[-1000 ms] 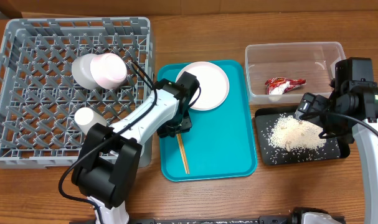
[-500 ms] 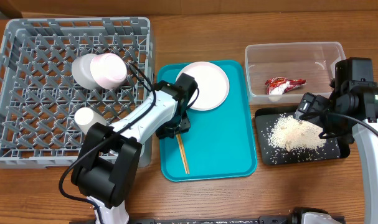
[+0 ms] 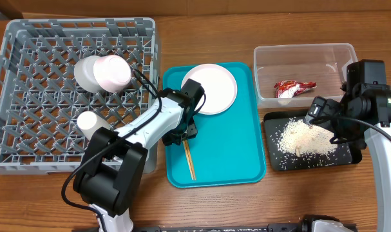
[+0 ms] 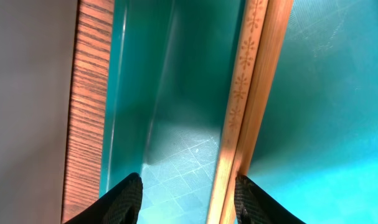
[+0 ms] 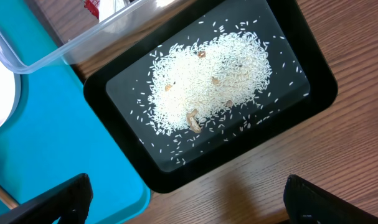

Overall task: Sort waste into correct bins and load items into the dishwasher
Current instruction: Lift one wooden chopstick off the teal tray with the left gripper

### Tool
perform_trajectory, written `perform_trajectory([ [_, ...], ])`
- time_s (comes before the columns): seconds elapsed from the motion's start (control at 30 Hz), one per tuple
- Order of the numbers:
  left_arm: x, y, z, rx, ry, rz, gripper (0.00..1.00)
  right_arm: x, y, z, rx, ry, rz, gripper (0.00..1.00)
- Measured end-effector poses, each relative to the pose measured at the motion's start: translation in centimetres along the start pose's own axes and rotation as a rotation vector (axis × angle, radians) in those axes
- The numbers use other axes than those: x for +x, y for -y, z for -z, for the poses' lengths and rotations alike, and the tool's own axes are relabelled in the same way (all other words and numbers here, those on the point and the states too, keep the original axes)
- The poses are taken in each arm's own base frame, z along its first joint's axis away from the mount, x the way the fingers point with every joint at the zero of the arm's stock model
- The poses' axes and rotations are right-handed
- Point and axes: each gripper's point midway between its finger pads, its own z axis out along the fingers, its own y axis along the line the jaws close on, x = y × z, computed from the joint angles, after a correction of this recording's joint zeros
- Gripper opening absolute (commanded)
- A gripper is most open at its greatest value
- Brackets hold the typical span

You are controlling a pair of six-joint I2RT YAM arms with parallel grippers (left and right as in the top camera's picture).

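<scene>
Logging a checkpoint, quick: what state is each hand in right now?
Left hand: open, fingers apart with the chopsticks between them, not clamped.
Right hand: open, empty.

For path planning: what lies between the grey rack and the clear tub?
The teal tray with a white plate, seen in the overhead view.

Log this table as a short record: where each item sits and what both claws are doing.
rack: bowl and cup inside
teal tray: plate, chopsticks
clear tub: wrapper
black tray: rice pile
left claw: open, low over chopsticks
right claw: open, empty, above black tray
</scene>
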Motion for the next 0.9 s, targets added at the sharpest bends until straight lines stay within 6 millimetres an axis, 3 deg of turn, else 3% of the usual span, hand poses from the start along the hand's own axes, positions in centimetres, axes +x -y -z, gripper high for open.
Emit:
perform_trajectory([
  [0.23,0.1,-0.1,0.0,0.0,0.0,0.003,0.44,0.0,0.0,0.0,0.0,-0.001,0.0,1.0],
  [0.67,1.7,-1.5,-0.4,-0.055,-0.054,0.018,0.47,0.0,0.0,0.0,0.0,0.0,0.0,1.0],
  [0.9,0.7,-0.1,-0.6,0.003,-0.01,0.024,0.25,0.1,0.0,0.0,0.002,-0.005,0.001,1.0],
])
